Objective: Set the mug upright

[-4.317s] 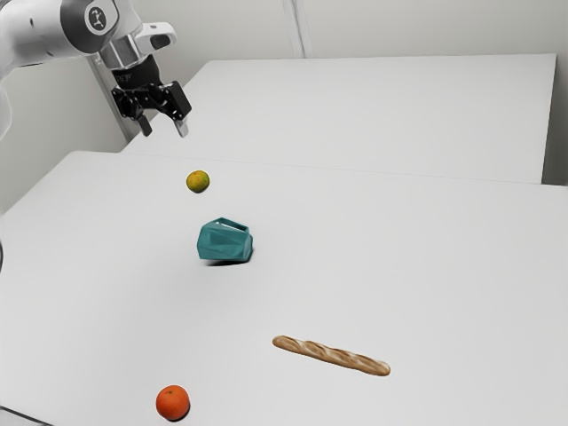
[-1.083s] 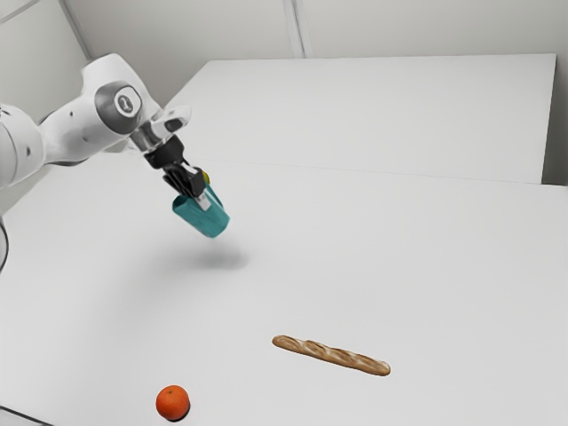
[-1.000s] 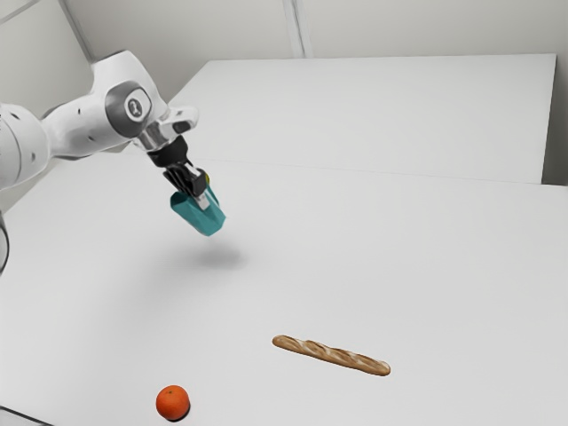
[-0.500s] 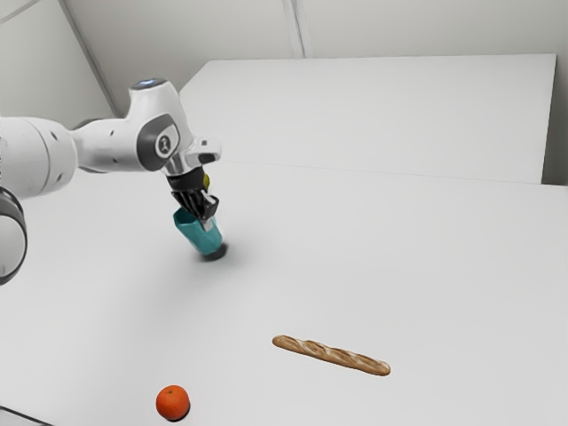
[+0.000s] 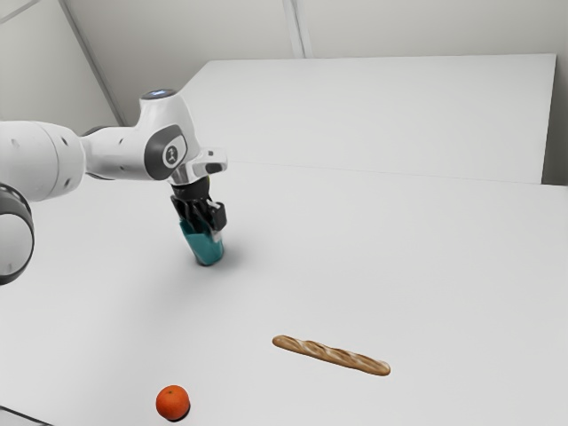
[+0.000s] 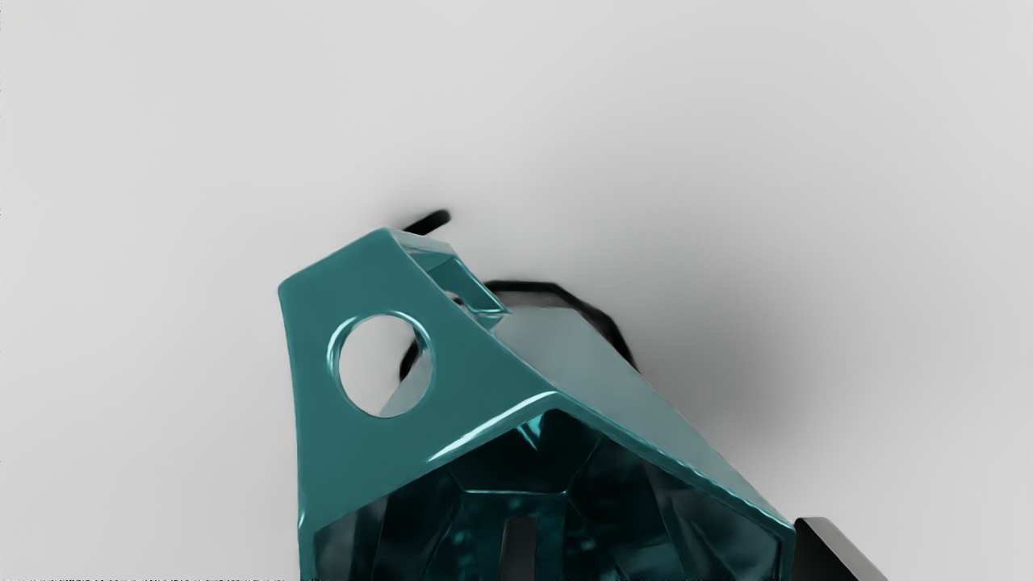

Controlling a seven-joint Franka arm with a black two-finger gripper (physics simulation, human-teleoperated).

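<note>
Teal mug point(image 5: 207, 251): mouth up, base down at the white table point(image 5: 417, 266); whether it stands quite level, I cannot tell. Handle point(image 6: 363, 323), pierced by a round hole, projects from one side. My gripper point(image 5: 206, 232) is partly open astride the mug's wall, one finger point(image 6: 519, 553) inside the mouth, the other point(image 6: 831, 557) outside by the rim. Well apart, nearer the exterior camera: orange fruit point(image 5: 173, 403); baguette point(image 5: 330, 355), toward the exterior view's right.
</note>
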